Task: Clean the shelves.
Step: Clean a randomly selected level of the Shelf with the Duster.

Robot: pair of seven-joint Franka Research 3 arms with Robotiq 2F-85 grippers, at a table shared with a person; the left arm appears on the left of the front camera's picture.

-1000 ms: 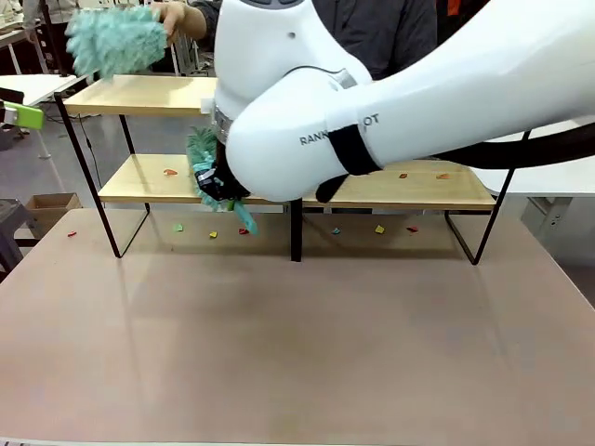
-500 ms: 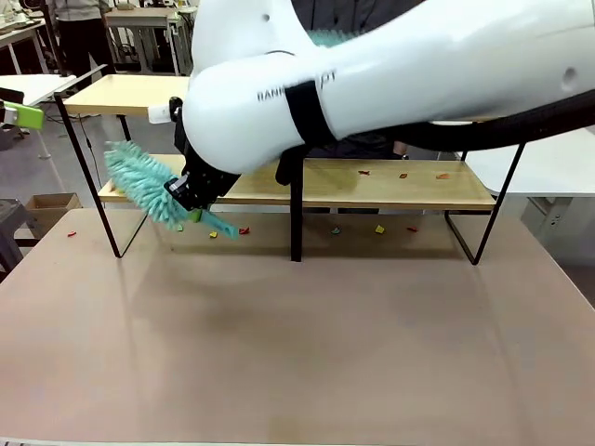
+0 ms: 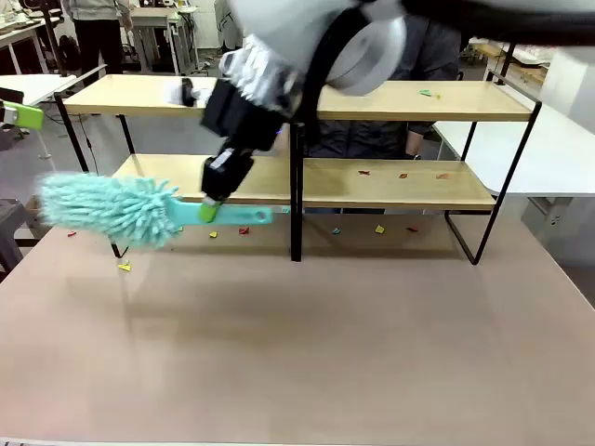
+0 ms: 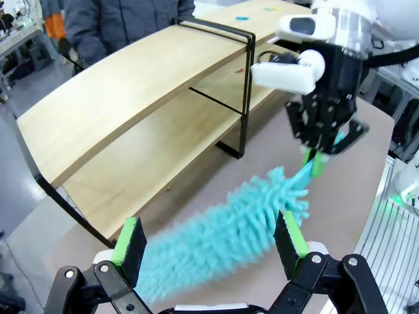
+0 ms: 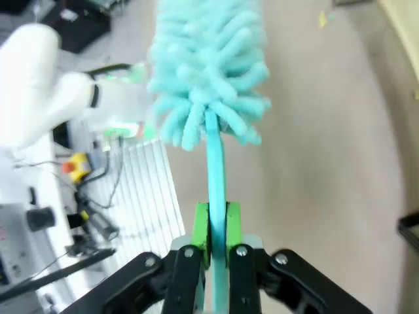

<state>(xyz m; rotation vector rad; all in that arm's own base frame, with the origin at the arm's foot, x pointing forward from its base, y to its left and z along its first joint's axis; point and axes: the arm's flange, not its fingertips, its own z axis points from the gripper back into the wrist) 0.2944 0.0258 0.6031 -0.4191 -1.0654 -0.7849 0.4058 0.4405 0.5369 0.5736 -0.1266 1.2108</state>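
Right hand (image 5: 218,222): clamped on the thin teal handle of a fluffy microfibre duster (image 3: 139,209), green pads pinching it about midway along

Left hand (image 4: 209,229): jaws spread wide with nothing between the pads, well above the surface (image 3: 297,353) and facing the left end of the rack

Duster position: held roughly level, with the fluffy head out past the left end of the lower board and above the surface, not touching wood; the bare handle tip points back toward the central upright (image 3: 296,209)

Shelves (image 3: 390,190): two-tier rack of light boards on a black frame, standing along the far side of the surface, with a person (image 4: 124,26) behind it

Scraps (image 3: 403,175): small coloured bits on the lower board right of the upright, some on the top board, others on the surface beneath the rack

Doing the step well: judged from here, bring the head back over a board, lay the fibres flat and sweep the bits toward an open edge in one pass; keep the grip firm, as the slim handle could twist

Watch for: the handle tip may catch the upright or the frame

Writing: none legible; the lettering on the white arm is blurred
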